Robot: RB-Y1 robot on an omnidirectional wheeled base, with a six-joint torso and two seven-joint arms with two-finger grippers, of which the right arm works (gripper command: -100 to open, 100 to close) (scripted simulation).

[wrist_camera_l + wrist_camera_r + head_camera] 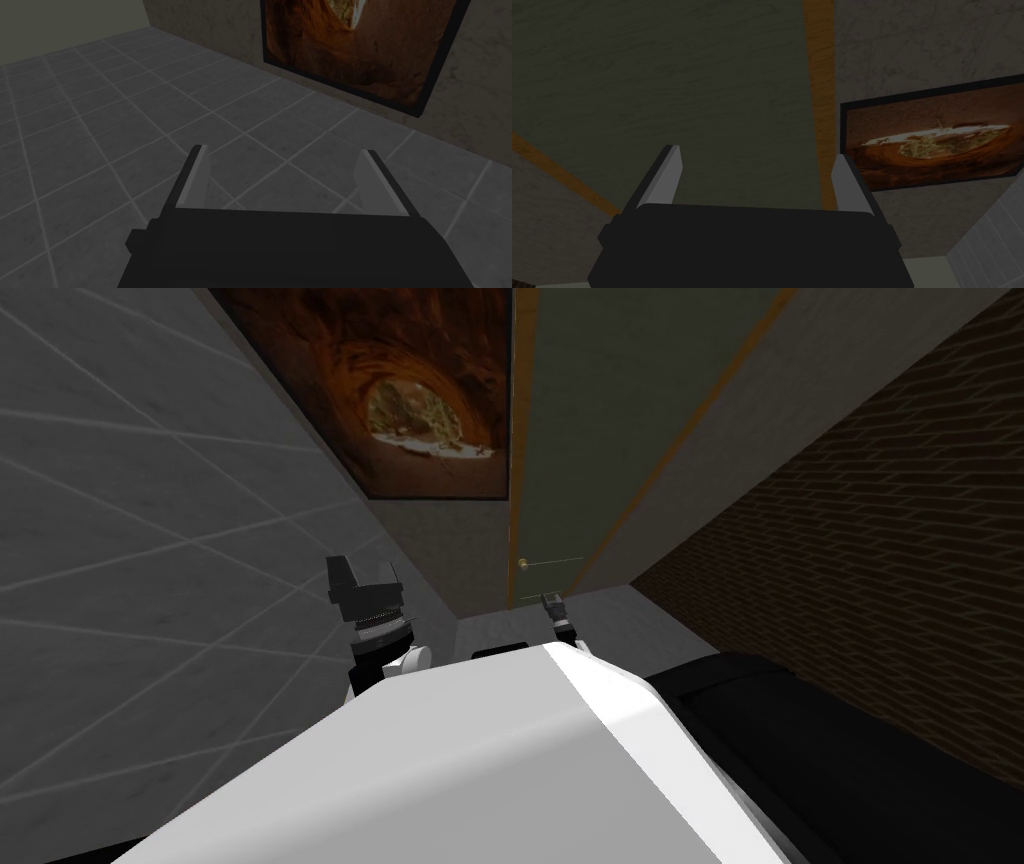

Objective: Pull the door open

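Note:
A greenish-grey door (590, 418) in an orange frame (514, 488) stands straight ahead at the end of a narrow passage. Its small round knob with a thin lever (524, 562) sits near the frame's left side. My right gripper (551, 606) is raised just below that handle and a little short of the door. In the right wrist view the gripper (757, 152) is open, with nothing between its fingers, and faces the door panel (687, 90) and the orange frame strip (819, 90). My left gripper (365, 583) is held up at my left, open (285, 150) and empty.
A grey tiled surface (150, 538) runs close along my left. A dark brick wall (870, 518) closes in on the right. A framed orange cave picture (400, 398) hangs left of the door. A black shape (820, 748) lies low at my right.

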